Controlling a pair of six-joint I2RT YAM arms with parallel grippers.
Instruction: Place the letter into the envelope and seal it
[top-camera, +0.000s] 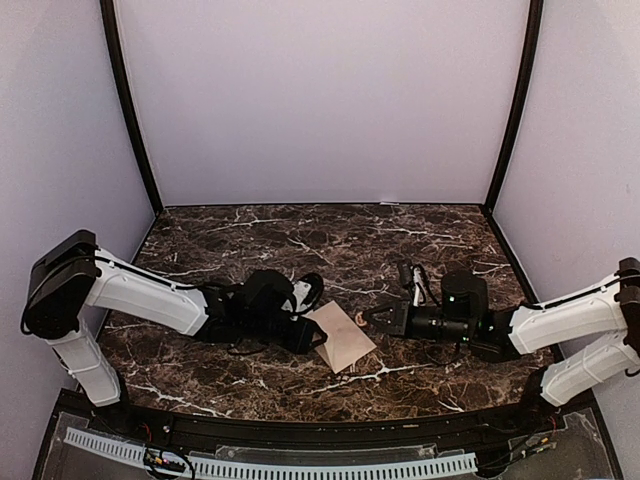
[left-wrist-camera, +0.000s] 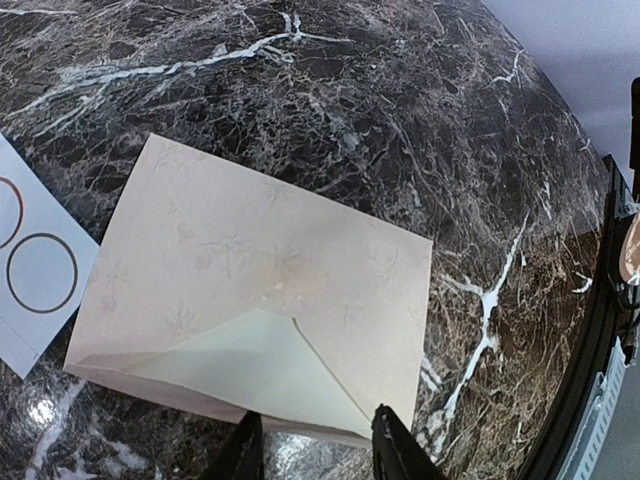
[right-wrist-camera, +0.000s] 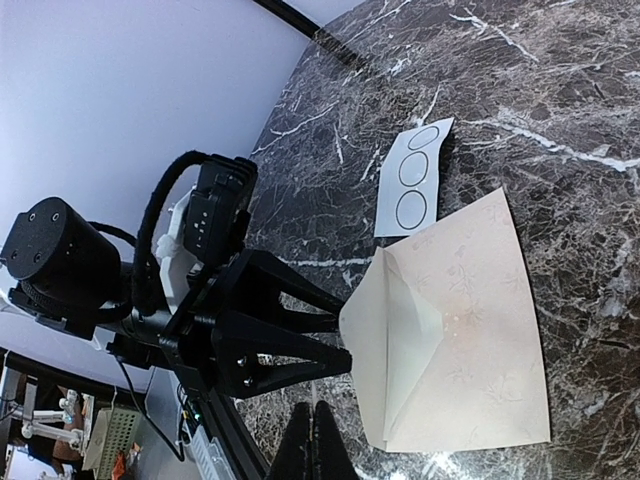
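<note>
Just ahead of left gripper (left-wrist-camera: 316, 440): envelope (left-wrist-camera: 270, 270) flat on table (left-wrist-camera: 400, 100), cream flap open, raised.
Its jaws: spread, straddling flap-side edge.
Right gripper (right-wrist-camera: 312, 430): pressed together, near envelope's opposite edge.

my top camera sits high behind me, looking down and forward over the whole tabletop (top-camera: 260, 230) from afar. my left wrist camera looks steeply down, close over the envelope (left-wrist-camera: 250, 260), with my left hand (left-wrist-camera: 318, 452) at its bottom edge. my right wrist camera rides low, facing across the envelope toward my left arm (right-wrist-camera: 70, 265). all three share the envelope; both wrist views share the printed card (left-wrist-camera: 30, 270).
</note>
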